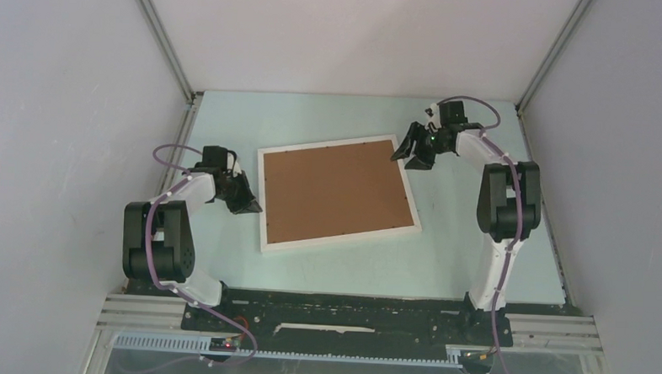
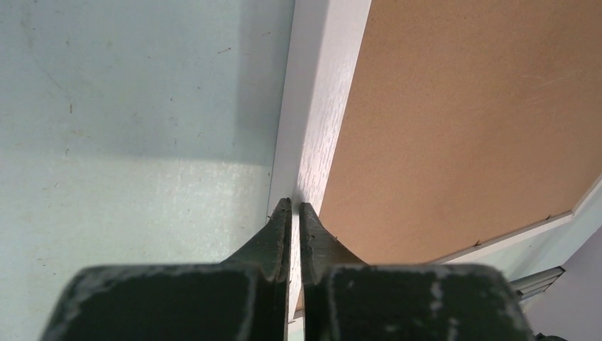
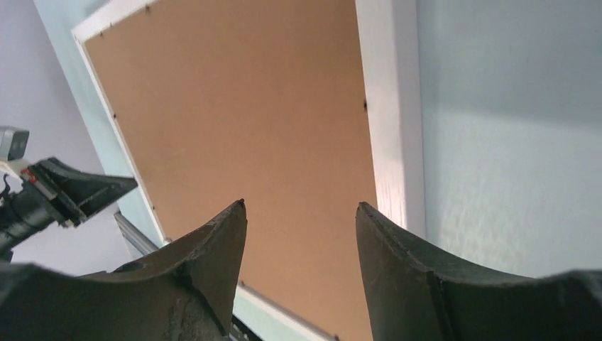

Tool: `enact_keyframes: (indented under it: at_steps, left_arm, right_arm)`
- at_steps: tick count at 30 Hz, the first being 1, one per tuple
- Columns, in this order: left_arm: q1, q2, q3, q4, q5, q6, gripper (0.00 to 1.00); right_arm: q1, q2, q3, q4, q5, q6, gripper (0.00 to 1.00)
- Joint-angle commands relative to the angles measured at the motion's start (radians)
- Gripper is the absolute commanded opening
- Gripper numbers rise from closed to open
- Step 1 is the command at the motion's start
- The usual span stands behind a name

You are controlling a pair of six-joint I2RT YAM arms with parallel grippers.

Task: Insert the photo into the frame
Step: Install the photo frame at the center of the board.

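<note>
Frame [image 2: 319,85] lying face-down, board [image 1: 336,191] sitting inside; photo not showing, presumably beneath. Left gripper [image 2: 294,206] pinching closed on nothing beside rim; right gripper [image 3: 302,213] gaping empty over far corner. Insertion seeming done.

The left gripper [image 1: 251,205] is sitting just beside the left edge of the frame [image 1: 342,237], jaws pressed together, its arm folding low behind it. The right gripper [image 1: 407,151] is hovering at the frame's far right corner, jaws standing well apart, elbow riding high.
</note>
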Motion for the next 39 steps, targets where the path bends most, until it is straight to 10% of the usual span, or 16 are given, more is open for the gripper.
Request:
enact_keyframes:
  at_steps: [1,27,39]
  left_arm:
    - [-0.018,-0.03,0.002,0.007,0.039,0.012,0.04]
    - [-0.019,-0.025,0.004,0.004,0.03,0.015,0.03]
    - [-0.018,-0.025,0.005,0.004,0.033,0.015,0.03]
  right_arm:
    - [-0.007,0.093,0.136,-0.029,0.02,-0.023,0.66]
    - [-0.081,0.277,0.205,0.009,-0.135,-0.011,0.44]
    - [-0.105,0.305,0.214,0.078,-0.199,0.066,0.51]
